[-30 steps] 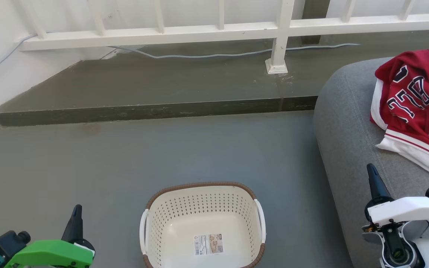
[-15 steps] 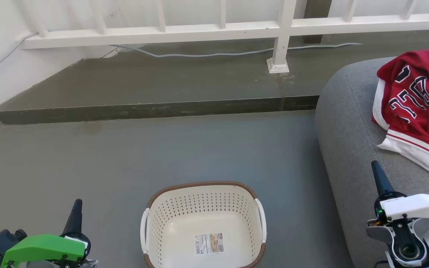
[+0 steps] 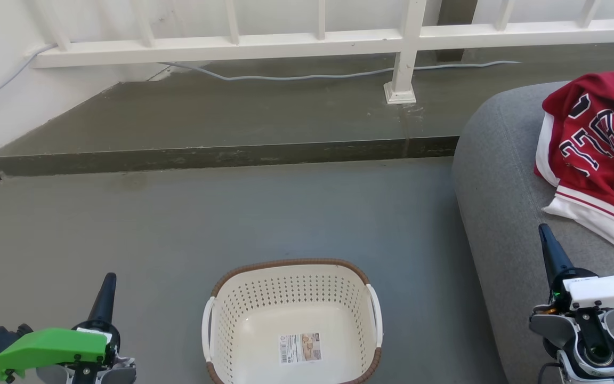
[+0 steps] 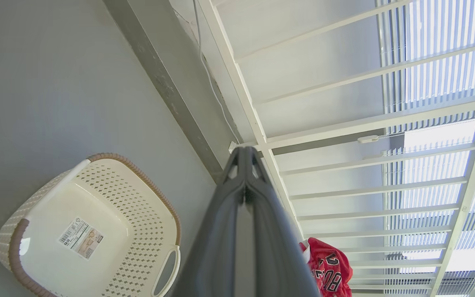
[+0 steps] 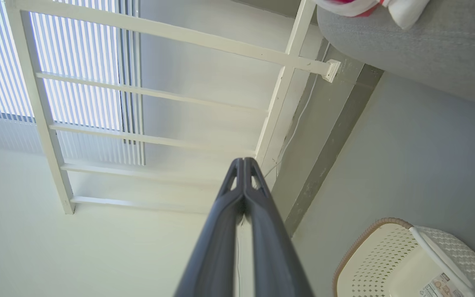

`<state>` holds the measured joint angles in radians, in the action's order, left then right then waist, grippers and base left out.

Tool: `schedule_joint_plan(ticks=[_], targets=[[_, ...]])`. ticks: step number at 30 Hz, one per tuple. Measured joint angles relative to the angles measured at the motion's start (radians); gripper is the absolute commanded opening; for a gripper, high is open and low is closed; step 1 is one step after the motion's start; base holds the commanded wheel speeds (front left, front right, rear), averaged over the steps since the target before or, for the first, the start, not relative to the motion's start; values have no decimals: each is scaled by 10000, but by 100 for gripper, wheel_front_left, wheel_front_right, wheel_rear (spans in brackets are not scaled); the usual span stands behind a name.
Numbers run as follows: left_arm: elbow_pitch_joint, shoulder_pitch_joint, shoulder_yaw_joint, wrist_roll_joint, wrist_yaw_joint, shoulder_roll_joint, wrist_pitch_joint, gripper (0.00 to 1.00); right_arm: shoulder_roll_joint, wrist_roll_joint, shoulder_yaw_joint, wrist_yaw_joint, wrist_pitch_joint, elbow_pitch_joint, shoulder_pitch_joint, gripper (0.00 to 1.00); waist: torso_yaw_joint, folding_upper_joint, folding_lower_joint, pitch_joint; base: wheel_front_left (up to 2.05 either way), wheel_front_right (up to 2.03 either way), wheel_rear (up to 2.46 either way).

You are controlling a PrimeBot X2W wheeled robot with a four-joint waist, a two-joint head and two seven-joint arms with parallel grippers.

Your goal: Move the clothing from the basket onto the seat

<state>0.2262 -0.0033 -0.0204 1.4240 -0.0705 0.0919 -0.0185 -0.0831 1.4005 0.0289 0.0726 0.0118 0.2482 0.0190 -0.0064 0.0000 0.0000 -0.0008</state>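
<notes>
Plainly, the clothing (image 3: 597, 160) lay crumpled on the seat (image 3: 499, 224), beyond and to the right of the right gripper (image 3: 546, 237). The left gripper (image 3: 107, 290) was well apart from it, on the far side of the basket (image 3: 285, 263). The basket held only its label (image 3: 299, 348). Both grippers had their fingers pressed together on nothing. I judged nothing left to fetch, and the right arm the nearer if the clothing needed settling.

Soft, bright daylight comes through the blinds (image 4: 427, 74), which glare white in wrist views; the floor (image 3: 232, 224) shows only faint shadows.
</notes>
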Motion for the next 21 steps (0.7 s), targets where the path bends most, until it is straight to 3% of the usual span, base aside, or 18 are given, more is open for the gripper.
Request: schedule_joint_plan(ticks=[21], targets=[[389,-435,556,2071,-439,-259,-598,0,161,2360,608,416,596,232,356,0,64,0,0,38,0,0,0]])
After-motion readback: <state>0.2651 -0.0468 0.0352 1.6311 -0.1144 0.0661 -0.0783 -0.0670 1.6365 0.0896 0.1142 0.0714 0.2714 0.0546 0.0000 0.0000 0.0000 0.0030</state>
